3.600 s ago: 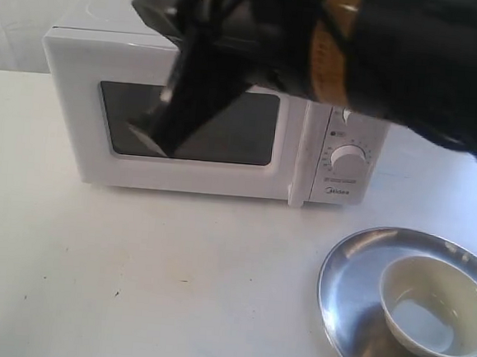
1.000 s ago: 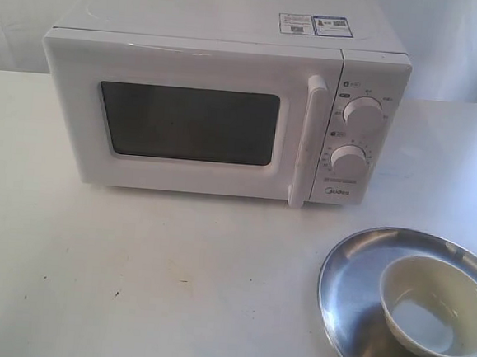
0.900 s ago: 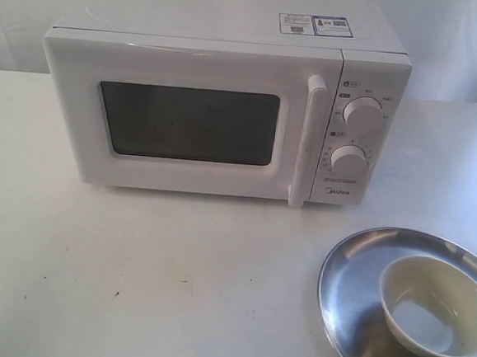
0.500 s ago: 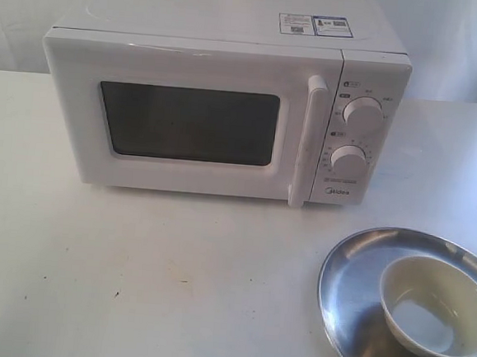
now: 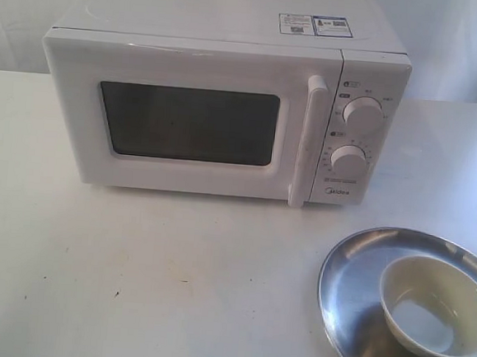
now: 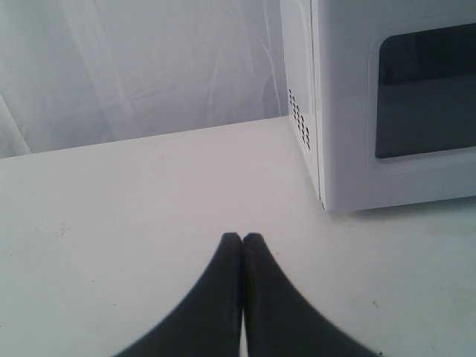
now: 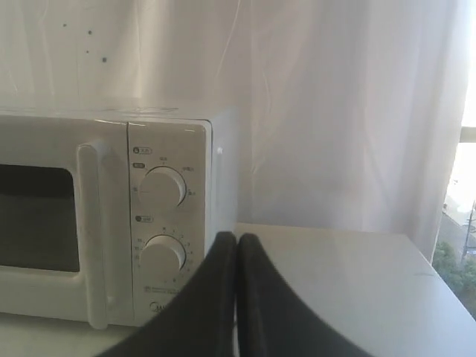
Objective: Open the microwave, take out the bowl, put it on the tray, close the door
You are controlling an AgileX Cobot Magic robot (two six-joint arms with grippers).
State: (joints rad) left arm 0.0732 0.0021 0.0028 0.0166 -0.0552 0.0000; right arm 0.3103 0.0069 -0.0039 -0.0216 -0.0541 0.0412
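Observation:
The white microwave (image 5: 219, 111) stands at the back of the table with its door (image 5: 185, 120) closed, bar handle (image 5: 306, 138) upright beside the two dials. The cream bowl (image 5: 433, 308) sits upright in the steel tray (image 5: 346, 278) at the front right. Neither arm shows in the exterior view. My left gripper (image 6: 242, 236) is shut and empty over bare table, off the microwave's (image 6: 387, 104) left front corner. My right gripper (image 7: 236, 236) is shut and empty, pointing past the dial panel (image 7: 165, 223) at the microwave's right side.
A white curtain (image 7: 335, 111) hangs behind the table. The table's right edge (image 7: 439, 282) runs near a window. Bare white tabletop (image 5: 148, 279) lies in front of the microwave.
The dark arm that crossed in front of the microwave 3.6 s ago has left the exterior view. Nothing has moved over the last second.

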